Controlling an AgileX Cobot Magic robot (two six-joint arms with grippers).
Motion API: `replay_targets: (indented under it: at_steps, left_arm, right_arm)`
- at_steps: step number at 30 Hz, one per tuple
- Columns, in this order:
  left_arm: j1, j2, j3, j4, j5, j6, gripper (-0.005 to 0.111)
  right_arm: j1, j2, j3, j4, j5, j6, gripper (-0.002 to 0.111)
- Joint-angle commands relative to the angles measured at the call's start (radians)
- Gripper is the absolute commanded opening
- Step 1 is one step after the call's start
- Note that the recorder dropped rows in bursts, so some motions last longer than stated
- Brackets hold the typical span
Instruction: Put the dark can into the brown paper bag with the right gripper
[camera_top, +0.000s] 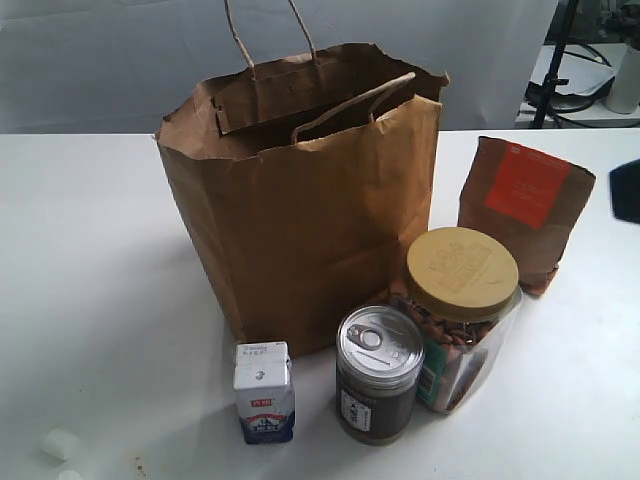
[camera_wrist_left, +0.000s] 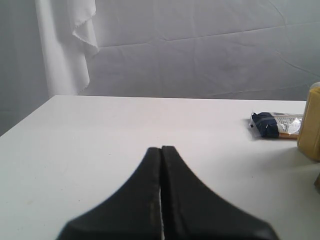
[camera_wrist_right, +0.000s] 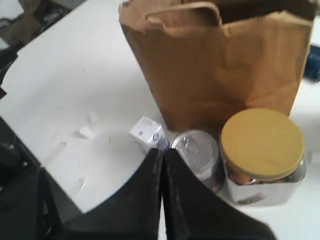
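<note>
Dark can (camera_top: 379, 375) stands upright on the bench (camera_top: 100, 300) before the brown paper bag (camera_top: 300, 220), between a small carton (camera_top: 265, 392) and a tan-lidded jar (camera_top: 460, 320); judged rigid, weighty, smooth-walled, best gripped across its body, while the right gripper (camera_wrist_right: 162, 152) hovers with jaws together, the left gripper (camera_wrist_left: 161, 148) likewise.

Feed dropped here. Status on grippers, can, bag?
Left gripper, right gripper: jaws shut, empty. Dark can upright, untouched, in front of open brown paper bag. Clear jar close beside can, small carton on other side.
</note>
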Motion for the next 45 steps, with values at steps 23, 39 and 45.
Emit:
replay_targets:
  at_steps: [23, 39, 45]
  left_arm:
    - [0.002, -0.003, 0.004, 0.003, -0.009, -0.004, 0.000]
    - [0.002, -0.003, 0.004, 0.003, -0.009, -0.004, 0.000]
    - [0.002, -0.003, 0.004, 0.003, -0.009, -0.004, 0.000]
  right_arm:
    - [0.539, 0.644, -0.044, -0.464, -0.144, 0.325, 0.059]
    - [0.533, 0.752, -0.054, -0.584, -0.272, 0.425, 0.074]
    - [0.520, 0.752, -0.069, -0.642, -0.270, 0.460, 0.074]
